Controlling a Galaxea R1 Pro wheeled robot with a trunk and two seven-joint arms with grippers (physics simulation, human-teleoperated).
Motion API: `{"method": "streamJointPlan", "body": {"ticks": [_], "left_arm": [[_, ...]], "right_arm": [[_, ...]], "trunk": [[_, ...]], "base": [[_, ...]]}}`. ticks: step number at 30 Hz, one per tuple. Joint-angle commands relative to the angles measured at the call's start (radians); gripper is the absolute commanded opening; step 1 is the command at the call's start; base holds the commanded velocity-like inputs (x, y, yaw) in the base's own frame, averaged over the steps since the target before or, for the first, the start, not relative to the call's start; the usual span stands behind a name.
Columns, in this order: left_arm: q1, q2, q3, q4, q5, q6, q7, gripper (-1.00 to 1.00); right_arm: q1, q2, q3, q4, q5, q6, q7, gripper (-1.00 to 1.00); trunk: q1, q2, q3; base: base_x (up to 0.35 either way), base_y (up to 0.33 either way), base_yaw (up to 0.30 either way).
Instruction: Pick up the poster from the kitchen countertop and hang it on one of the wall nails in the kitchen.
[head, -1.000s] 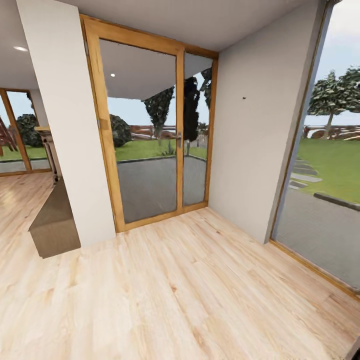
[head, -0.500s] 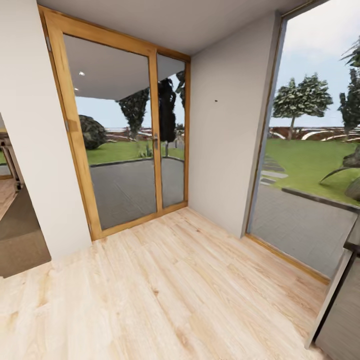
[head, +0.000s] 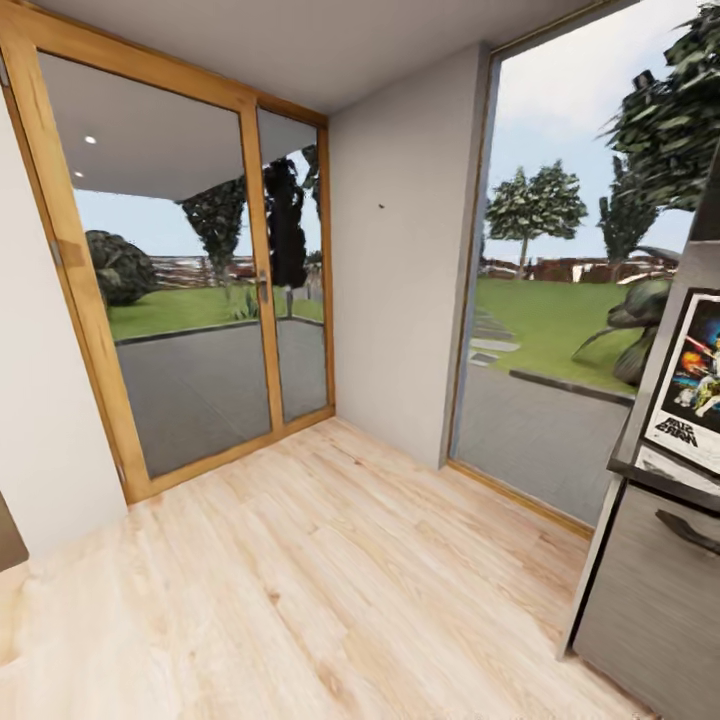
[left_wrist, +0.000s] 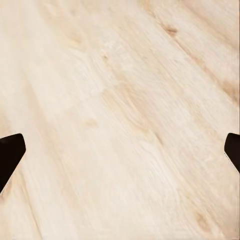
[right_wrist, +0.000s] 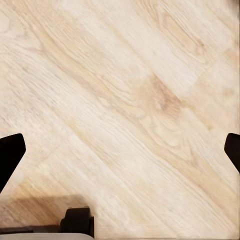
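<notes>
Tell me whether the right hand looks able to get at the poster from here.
Probably not yet. The poster stands at the far right edge of the head view on the countertop, while the right hand hangs open over bare wood floor, holding nothing. The robot likely needs to roll closer first.

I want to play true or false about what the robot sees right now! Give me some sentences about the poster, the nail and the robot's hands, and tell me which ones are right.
1. The poster shows at the right edge of the head view. True.
2. The poster already hangs on the nail. False: the wall nail is bare, and the poster stands apart from it on the countertop.
3. The nail sticks out of the pale wall between the glass door and the big window. True.
4. The left end effector holds the poster. False: its fingers are spread wide with bare wooden floor between them.
5. The right end effector is open over the floor. True.
</notes>
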Motion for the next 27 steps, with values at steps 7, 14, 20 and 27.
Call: {"method": "streamJointPlan", "body": {"ticks": [7,14,20,27], "left_arm": [[0.000,0.000,0.001,-0.001,-0.001,-0.001,0.000,1.00],[0.000,0.000,0.001,-0.001,-0.001,-0.001,0.000,1.00],[0.000,0.000,0.001,-0.001,-0.001,-0.001,0.000,1.00],[0.000,0.000,0.001,-0.001,-0.001,-0.001,0.000,1.00]], "right_arm": [[-0.001,0.000,0.000,0.001,0.000,-0.002,0.000,1.00],[-0.001,0.000,0.000,0.001,0.000,-0.002,0.000,1.00],[-0.001,0.000,0.000,0.001,0.000,-0.002,0.000,1.00],[-0.001,0.000,0.000,0.001,0.000,-0.002,-0.002,1.00]], "trunk": [[0.000,-0.001,0.003],[0.000,-0.001,0.007],[0.000,-0.001,0.011],[0.000,-0.001,0.015]], "base": [[0.000,0.000,-0.299],[0.000,0.000,-0.299],[0.000,0.000,-0.299],[0.000,0.000,-0.299]]}}
